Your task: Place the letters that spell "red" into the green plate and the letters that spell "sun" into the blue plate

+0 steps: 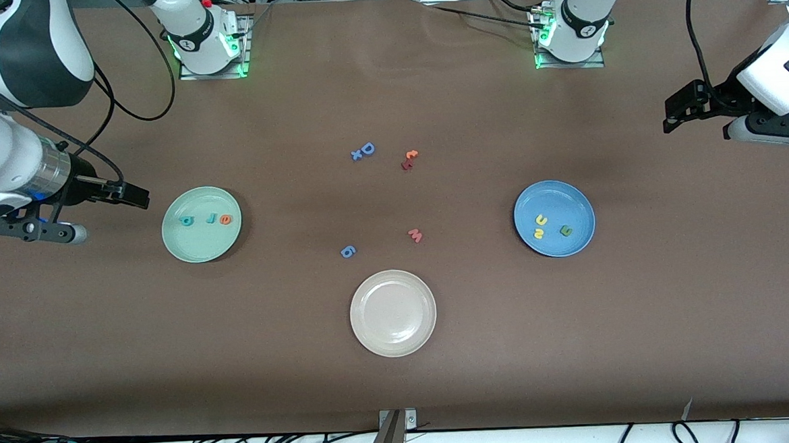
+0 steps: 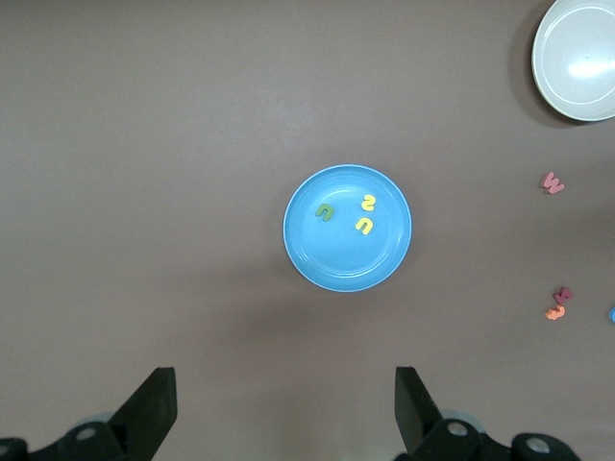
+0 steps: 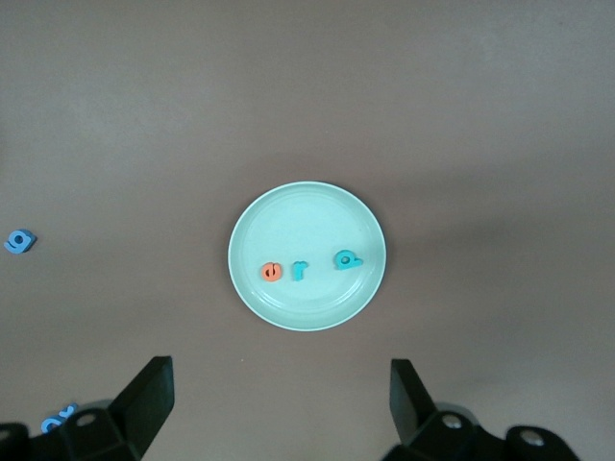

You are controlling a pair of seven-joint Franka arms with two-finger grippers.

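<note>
Mint-green, your green plate (image 1: 196, 244) sits toward the right arm's end of the table and holds the orange "e" (image 1: 225, 219), small teal "r" (image 1: 210, 218) and teal "d" (image 1: 186, 220) in a row. Your blue plate (image 1: 569, 199), toward the left arm's end, carries the yellow "s" (image 1: 541, 220), yellow "u" (image 1: 539, 233) and green "n" (image 1: 566, 230). You have the right gripper (image 3: 279, 408) and left gripper (image 2: 285, 413) spread wide, empty, over bare table.

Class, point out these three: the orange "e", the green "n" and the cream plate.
orange "e" (image 3: 272, 272): right wrist view, on its round body.
green "n" (image 2: 326, 210): left wrist view, on its arch.
cream plate (image 1: 366, 294): front view, on its rim.
</note>
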